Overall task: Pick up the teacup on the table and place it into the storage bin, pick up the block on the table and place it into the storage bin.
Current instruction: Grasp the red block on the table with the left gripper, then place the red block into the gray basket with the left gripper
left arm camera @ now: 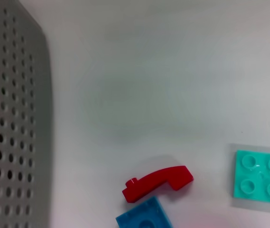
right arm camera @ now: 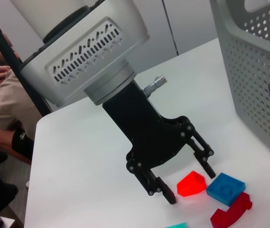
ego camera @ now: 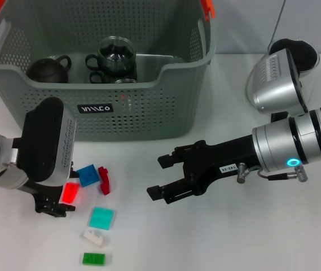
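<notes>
Head view: storage bin [ego camera: 132, 107] at bench [ego camera: 250, 237] rear, holding dark teacup [ego camera: 48, 70]; right gripper [ego camera: 159, 176] jaws wide, empty.
Left wrist view: red curved block [left arm camera: 157, 183] touching blue block [left arm camera: 143, 217]; turquoise block [left arm camera: 260, 177] apart.
Right wrist view: left gripper [right arm camera: 189, 175] jaws wide, straddling bright red block [right arm camera: 191, 184] on bench.

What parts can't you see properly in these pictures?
- Head view: the left gripper hangs over the bright red block, covering part of it; the right wrist view shows the fingers open around it.
- Head view: the storage bin's wall hides the bottoms of the dark teapot and glass teapot.
- Left wrist view: the blue block is cut off by the edge.
- Head view: the bin's label is too small to read.
</notes>
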Controlling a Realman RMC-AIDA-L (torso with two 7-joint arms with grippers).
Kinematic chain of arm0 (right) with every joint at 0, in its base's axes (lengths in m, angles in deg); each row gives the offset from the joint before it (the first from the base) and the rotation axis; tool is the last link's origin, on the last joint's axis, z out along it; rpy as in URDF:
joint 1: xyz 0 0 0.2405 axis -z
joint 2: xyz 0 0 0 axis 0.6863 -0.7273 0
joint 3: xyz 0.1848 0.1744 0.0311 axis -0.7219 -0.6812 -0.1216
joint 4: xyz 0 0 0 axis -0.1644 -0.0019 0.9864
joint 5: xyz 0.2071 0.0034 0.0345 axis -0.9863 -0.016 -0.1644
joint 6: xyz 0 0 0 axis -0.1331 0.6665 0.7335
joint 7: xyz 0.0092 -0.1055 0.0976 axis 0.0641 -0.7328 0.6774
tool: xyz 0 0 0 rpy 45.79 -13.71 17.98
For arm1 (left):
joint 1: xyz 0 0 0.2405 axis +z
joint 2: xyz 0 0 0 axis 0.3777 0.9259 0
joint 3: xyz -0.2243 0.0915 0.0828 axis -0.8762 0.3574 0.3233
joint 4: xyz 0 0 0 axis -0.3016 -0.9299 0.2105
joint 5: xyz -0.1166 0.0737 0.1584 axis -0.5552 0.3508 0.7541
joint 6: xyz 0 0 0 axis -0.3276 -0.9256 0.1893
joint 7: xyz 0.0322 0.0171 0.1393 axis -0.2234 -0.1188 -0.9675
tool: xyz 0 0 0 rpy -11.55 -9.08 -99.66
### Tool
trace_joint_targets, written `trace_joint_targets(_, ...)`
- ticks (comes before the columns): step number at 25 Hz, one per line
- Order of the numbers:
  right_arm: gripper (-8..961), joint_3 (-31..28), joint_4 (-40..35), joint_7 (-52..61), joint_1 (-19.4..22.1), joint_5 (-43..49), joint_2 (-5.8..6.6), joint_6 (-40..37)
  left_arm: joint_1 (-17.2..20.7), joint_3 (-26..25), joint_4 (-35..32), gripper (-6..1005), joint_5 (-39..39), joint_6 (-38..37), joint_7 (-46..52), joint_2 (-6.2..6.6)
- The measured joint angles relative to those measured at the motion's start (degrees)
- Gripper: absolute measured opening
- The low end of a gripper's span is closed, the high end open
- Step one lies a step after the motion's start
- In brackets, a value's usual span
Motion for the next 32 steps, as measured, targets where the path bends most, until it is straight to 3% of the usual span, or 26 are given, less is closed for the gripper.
trace_joint_targets(6, 895, 0.00, 0.00, 0.00, -0.15, 0.00, 0.00, 0.08, -0.30, -0.20, 0.70, 683, 0.01, 0.32, 0.00, -0.01)
trace_joint_targets(27, 896, 0.00, -0.01, 0.00, -0.16, 0.00, 0.00, 0.12, -0.69, -0.39, 1.51, 532, 0.28, 0.47, 0.60, 0.00)
trace_joint_targets(32, 896, 0.01, -0.01, 0.00, -0.16, 0.00, 0.04, 0.12, -0.97, -2.35, 0.47, 471, -0.56, -1.89, 0.98, 0.00)
